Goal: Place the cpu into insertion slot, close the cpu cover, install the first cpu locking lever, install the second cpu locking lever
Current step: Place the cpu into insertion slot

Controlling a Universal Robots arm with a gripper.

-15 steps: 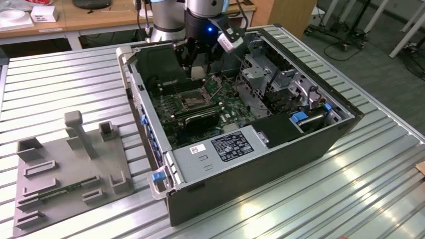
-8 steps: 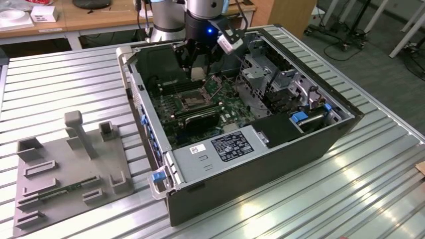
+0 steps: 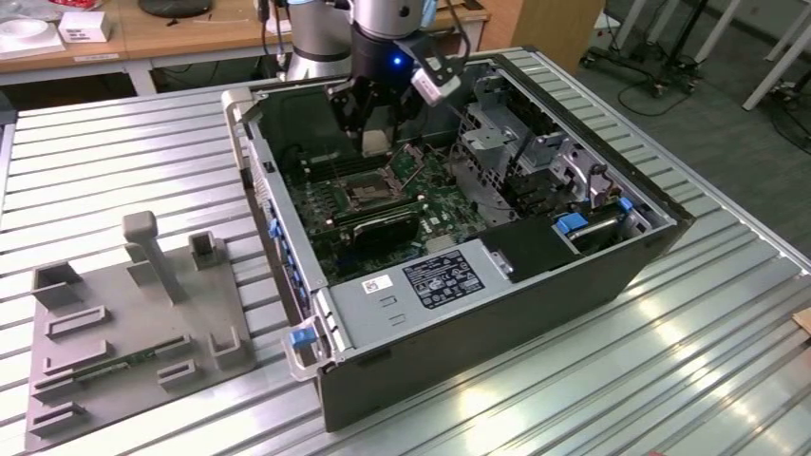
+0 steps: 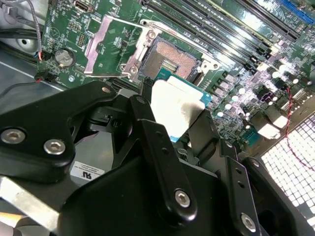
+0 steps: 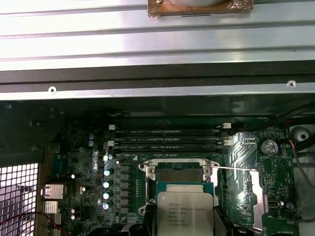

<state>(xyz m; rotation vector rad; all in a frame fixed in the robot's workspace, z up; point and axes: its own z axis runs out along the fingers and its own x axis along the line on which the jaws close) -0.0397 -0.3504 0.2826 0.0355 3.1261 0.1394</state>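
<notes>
My gripper (image 3: pixel 370 128) hangs inside the open computer case, shut on the cpu (image 4: pixel 173 109), a pale square chip with a green edge pinched between the black fingers (image 4: pixel 147 129). The chip hovers just above the insertion slot (image 4: pixel 170 61), whose dark golden centre lies bare inside its silvery rim. In the first wrist view the cpu (image 5: pixel 184 212) overlaps the near part of the insertion slot (image 5: pixel 178 175). The cpu cover (image 4: pixel 106 45) is swung open and lies to one side of the slot. In the exterior view the slot (image 3: pixel 361 197) sits on the green board below the gripper.
Long black memory slots (image 5: pixel 167 140) run beside the socket. A labelled grey power supply (image 3: pixel 424 283) and a metal drive cage (image 3: pixel 533 161) crowd the case's near and right sides. A grey fixture tray (image 3: pixel 127 323) lies on the slatted table at the exterior view's left.
</notes>
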